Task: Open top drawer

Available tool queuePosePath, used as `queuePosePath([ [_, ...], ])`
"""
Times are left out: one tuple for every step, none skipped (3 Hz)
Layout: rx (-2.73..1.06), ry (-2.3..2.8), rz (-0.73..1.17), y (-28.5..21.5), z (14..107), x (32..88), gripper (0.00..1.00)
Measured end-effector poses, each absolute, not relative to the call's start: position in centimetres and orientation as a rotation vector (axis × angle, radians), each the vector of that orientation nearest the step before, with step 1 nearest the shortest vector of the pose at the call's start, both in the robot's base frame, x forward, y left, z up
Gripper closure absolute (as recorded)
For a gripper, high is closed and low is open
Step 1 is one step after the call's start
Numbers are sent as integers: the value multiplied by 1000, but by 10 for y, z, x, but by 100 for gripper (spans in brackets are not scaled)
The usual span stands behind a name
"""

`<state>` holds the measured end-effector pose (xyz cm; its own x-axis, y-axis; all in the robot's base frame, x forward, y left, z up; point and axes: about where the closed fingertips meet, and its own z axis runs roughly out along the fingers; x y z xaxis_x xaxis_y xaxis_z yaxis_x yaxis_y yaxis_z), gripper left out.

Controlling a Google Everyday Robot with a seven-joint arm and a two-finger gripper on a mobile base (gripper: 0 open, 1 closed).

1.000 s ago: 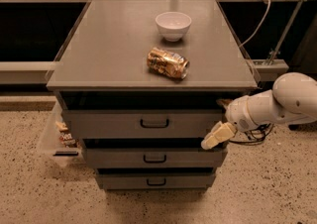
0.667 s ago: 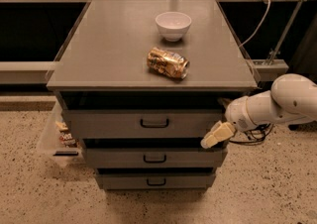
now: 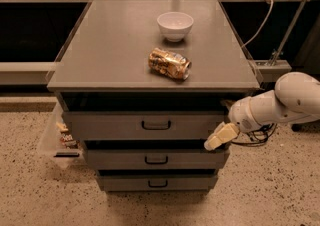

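You are watching the cream two-finger gripper (image 3: 219, 137) hovering right of centre, at the right end of the wide grey flat-fronted top drawer (image 3: 110, 126); its fingers are apart. It is sitting off the small black bar handle (image 3: 156, 125), risking a slipped pull

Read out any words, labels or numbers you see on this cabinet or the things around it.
Nothing is readable.
Print on the crumpled can, on the cabinet: too blurred.
Print on the packets in the clear bin beside it: too small.
No markings show on the white bowl, top drawer, or gripper at that drawer's right end.
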<state>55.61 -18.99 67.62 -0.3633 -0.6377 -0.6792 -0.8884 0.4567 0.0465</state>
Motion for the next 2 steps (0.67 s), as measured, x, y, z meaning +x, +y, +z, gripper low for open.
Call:
queuePosePath([
  [-1268,2120,554,-190,679,556,0],
  [-1273,2130,638,-183,678,546,0],
])
